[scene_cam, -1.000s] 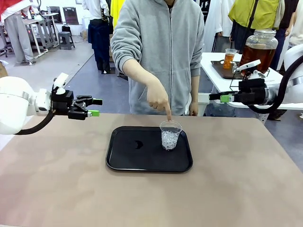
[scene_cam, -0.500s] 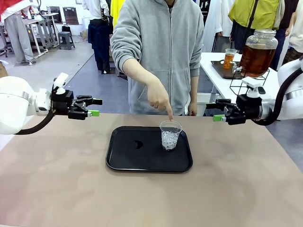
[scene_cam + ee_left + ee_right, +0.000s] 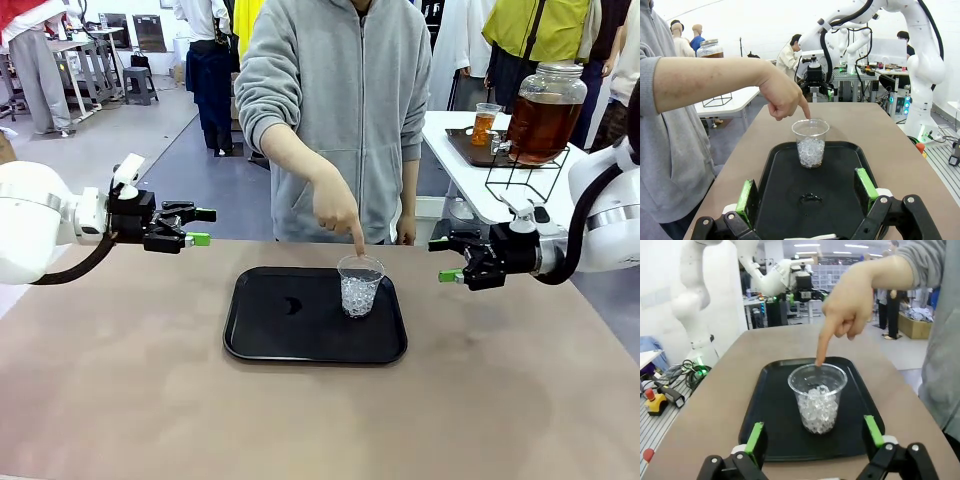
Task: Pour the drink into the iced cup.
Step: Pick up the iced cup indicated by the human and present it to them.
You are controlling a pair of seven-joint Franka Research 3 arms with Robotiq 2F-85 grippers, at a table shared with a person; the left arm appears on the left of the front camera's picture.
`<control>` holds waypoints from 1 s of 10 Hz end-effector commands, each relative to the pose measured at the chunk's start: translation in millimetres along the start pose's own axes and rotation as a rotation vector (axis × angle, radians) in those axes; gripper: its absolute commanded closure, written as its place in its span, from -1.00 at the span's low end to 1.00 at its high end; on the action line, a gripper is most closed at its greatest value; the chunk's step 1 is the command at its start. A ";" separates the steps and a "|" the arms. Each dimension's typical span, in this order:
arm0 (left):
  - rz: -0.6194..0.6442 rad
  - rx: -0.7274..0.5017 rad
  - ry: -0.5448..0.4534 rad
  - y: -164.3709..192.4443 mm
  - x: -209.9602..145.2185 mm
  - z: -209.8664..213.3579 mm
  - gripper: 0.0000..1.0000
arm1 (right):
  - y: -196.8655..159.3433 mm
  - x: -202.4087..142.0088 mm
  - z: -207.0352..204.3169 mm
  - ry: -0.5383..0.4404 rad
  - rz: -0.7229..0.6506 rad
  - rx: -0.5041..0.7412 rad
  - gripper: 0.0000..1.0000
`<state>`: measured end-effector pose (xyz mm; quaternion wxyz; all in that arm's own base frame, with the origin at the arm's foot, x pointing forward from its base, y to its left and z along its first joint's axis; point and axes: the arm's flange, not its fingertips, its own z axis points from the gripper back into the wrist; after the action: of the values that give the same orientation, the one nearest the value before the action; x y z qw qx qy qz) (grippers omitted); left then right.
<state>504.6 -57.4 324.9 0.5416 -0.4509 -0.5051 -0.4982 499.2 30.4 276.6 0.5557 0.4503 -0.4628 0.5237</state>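
Pointing hand (image 3: 335, 210): the person's index finger is down at the rim of the iced cup (image 3: 360, 285). I cannot tell if it touches.
Iced cup: upright on the black tray (image 3: 250, 340), toward its 2 o'clock corner, holding ice alone.
Drink (image 3: 543, 120): amber, in the glass dispenser jar (image 3: 560, 72) on the side table (image 3: 450, 175), 2 o'clock from the cup and well apart.
Left gripper (image 3: 205, 227): spread wide, empty, off the tray at 9 o'clock.
Right gripper (image 3: 442, 260): spread wide, empty, at 3 o'clock, facing the cup.
Risk: if I drive the right gripper in now, it would likely meet the finger. I judge the thin cup could buckle or tip and scatter ice.
Views: the right wrist view sets the cup between my pads (image 3: 756, 437). The left wrist view shows a small wet patch (image 3: 811, 198) mid-tray. The front view gives the jar's fill.
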 end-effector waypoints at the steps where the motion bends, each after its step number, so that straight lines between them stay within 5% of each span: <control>1: 0.009 0.003 0.008 -0.4 3.2 -1.1 -1.00 | 0.1 4.6 -1.5 -0.014 0.009 0.029 -1.00; 10: 0.009 0.003 0.008 -0.4 3.2 -1.1 -1.00 | -7.1 -28.4 -42.3 -0.014 0.001 -0.048 -1.00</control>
<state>504.8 -57.3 325.0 0.5416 -0.4507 -0.5052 -0.4983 503.1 60.7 245.7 0.5679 0.4520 -0.4657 0.5063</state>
